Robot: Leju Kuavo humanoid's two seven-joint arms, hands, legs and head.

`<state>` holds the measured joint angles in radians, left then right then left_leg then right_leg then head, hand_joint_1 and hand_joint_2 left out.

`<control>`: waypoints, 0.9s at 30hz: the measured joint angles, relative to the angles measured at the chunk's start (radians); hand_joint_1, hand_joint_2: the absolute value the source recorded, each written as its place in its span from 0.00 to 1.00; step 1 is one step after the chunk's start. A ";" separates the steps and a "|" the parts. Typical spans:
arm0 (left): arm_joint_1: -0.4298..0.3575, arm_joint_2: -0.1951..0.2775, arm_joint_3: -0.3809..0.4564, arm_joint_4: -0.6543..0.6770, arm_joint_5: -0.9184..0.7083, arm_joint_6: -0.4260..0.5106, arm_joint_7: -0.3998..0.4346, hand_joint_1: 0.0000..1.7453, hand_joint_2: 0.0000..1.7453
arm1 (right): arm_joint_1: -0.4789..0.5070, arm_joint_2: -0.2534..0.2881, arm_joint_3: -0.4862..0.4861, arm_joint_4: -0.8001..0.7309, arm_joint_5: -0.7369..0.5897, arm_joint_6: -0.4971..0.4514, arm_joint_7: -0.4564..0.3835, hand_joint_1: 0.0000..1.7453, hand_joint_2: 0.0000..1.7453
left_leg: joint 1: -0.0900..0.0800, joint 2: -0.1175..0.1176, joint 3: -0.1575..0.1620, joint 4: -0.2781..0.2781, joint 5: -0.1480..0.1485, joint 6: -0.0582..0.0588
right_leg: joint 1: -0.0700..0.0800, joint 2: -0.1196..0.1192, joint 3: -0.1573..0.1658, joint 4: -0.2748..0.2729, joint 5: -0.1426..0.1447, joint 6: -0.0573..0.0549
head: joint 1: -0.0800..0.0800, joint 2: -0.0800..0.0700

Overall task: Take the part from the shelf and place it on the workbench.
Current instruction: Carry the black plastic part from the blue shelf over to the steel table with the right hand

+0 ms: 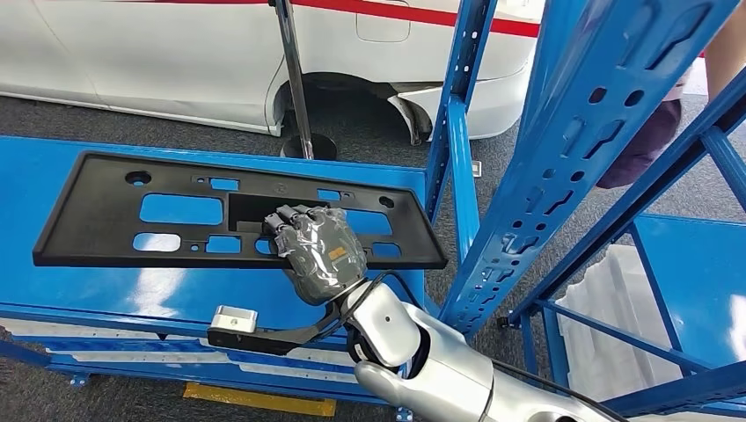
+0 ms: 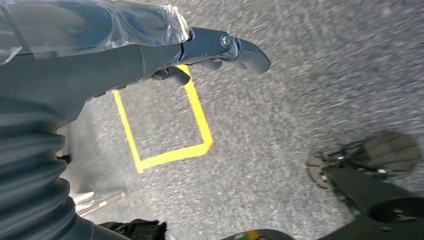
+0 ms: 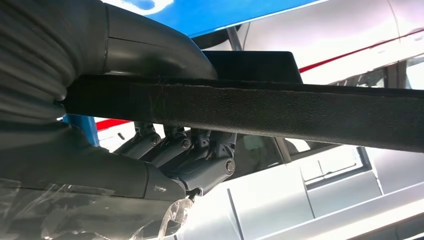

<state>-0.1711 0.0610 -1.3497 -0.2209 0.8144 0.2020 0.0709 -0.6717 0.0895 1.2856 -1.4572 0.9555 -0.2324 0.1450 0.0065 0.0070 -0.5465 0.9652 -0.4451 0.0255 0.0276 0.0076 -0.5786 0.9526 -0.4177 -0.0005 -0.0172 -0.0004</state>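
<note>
The right hand (image 1: 318, 253) is clamped on the near long edge of the black plastic panel (image 1: 176, 211), a flat perforated part with rectangular cut-outs; the right wrist view shows the thumb on one face and the fingers (image 3: 190, 150) curled against the other. The panel lies flat over the blue tabletop (image 1: 53, 167), the hand at about 5 o'clock on it; it is still held above the surface. So the carry looks nearly done: what remains is lowering the panel, letting go and backing out. The left hand (image 2: 220, 47) hangs over the grey floor, fingers loosely bent, holding nothing.

Room is tight at 3 o'clock, where the blue shelf upright (image 1: 457, 149) stands just beside the panel's end. At 12 o'clock a white car (image 1: 176, 61) sits beyond the tabletop. Toward 9 o'clock the surface runs on.
</note>
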 joint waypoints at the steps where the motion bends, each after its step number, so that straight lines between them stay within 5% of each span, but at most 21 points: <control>1: -0.004 0.000 0.000 0.000 -0.003 -0.001 -0.006 0.00 1.00 | 0.003 -0.001 0.000 0.000 0.003 0.000 0.002 1.00 1.00 | 0.000 0.000 0.000 0.000 0.000 0.000 | 0.000 0.000 0.000 0.000 0.000 0.000 | 0.000 0.000; 27: -0.002 0.000 0.006 0.000 -0.012 -0.014 -0.020 0.00 1.00 | 0.031 -0.005 -0.002 0.029 -0.031 -0.023 -0.040 1.00 1.00 | 0.000 0.000 0.000 0.000 0.000 0.000 | 0.000 0.001 0.000 0.000 0.000 0.000 | 0.000 0.000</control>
<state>-0.1729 0.0612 -1.3433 -0.2209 0.8025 0.1875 0.0511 -0.6408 0.0843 1.2831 -1.4281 0.9243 -0.2551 0.1052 0.0066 0.0072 -0.5466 0.9652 -0.4450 0.0255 0.0276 0.0082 -0.5785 0.9526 -0.4177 -0.0005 -0.0172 -0.0004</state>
